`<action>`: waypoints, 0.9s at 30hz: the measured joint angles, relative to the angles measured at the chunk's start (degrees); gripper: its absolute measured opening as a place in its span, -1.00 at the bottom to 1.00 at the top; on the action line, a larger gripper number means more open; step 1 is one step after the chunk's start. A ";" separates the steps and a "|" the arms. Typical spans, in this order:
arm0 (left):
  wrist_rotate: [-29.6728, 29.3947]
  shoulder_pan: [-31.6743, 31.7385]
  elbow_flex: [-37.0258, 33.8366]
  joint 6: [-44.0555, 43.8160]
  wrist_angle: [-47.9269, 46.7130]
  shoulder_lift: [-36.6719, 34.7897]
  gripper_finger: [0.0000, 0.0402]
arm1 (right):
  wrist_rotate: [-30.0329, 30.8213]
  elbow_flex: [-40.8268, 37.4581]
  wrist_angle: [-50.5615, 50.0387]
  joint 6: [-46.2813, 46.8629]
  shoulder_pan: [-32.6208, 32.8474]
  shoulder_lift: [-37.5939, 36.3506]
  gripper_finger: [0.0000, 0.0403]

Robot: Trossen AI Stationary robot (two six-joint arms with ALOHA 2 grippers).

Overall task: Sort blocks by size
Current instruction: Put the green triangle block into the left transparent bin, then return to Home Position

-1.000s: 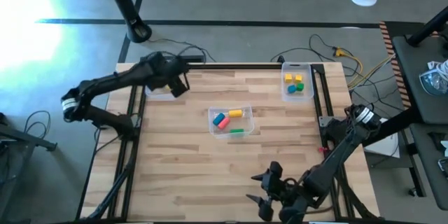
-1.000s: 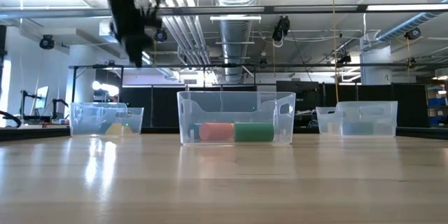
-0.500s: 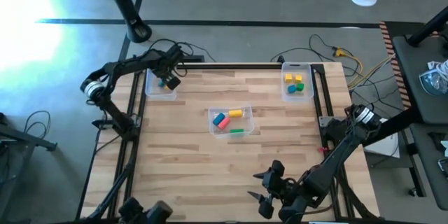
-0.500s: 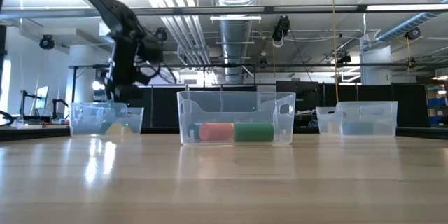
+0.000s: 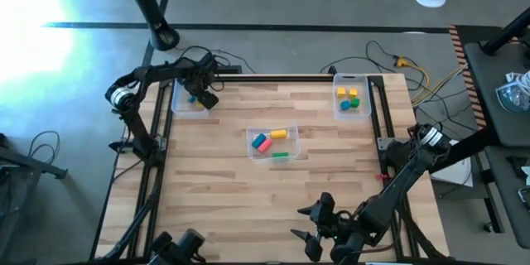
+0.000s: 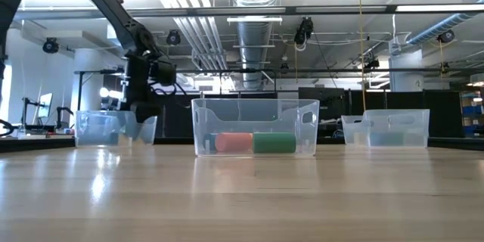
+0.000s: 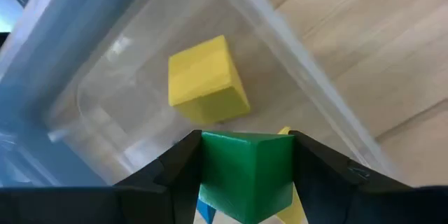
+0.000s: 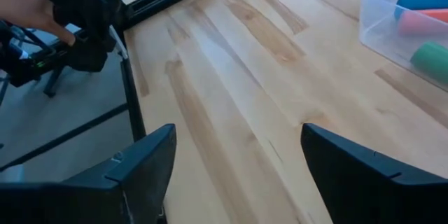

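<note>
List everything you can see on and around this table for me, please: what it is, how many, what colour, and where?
Table: one, pale wood, under everything.
Clear bins: three; one at the far left corner, one in the middle, one at the far right corner.
Blocks in the middle bin: four long ones; pink, blue, yellow, green.
Blocks in the right bin: several small ones, yellow, green and blue.
Yellow blocks: two, on the left bin's floor.
Green block: one, held over the left bin.
Cables: several, on the floor behind the table.
Left gripper: jaws shut on the green block, above the left bin.
Right gripper: jaws open, at the near edge, waiting.
</note>
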 joint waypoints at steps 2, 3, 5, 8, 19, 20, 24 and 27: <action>0.10 0.11 0.00 0.08 0.01 0.22 -0.13 | -0.02 -0.02 -0.02 0.45 0.00 0.00 0.46; 0.08 0.15 0.00 0.19 0.03 0.32 -0.12 | 0.00 -0.03 0.00 0.77 0.00 -0.02 0.45; -0.01 0.19 -0.02 0.30 -0.11 0.46 -0.08 | -0.02 -0.04 0.00 1.42 0.00 0.00 0.43; 0.19 0.24 -0.09 0.30 -0.26 0.46 0.01 | 0.00 -0.04 0.00 1.53 0.00 -0.02 0.42; 0.56 0.24 -0.17 -0.36 -3.26 -3.45 0.18 | -1.19 0.20 -4.30 -1.09 -2.22 -0.60 0.52; 0.56 0.24 -0.17 -0.14 -3.26 -4.99 0.18 | -1.41 0.49 -5.41 -1.66 -3.13 -0.85 0.52; 1.84 -0.25 -0.18 0.71 -3.29 -14.19 0.18 | -4.58 0.78 -6.71 -10.20 -7.85 -2.41 0.49; 9.47 -1.51 -1.73 0.80 -2.29 -22.92 0.17 | -5.27 0.79 -6.17 -21.43 -12.23 -2.71 0.44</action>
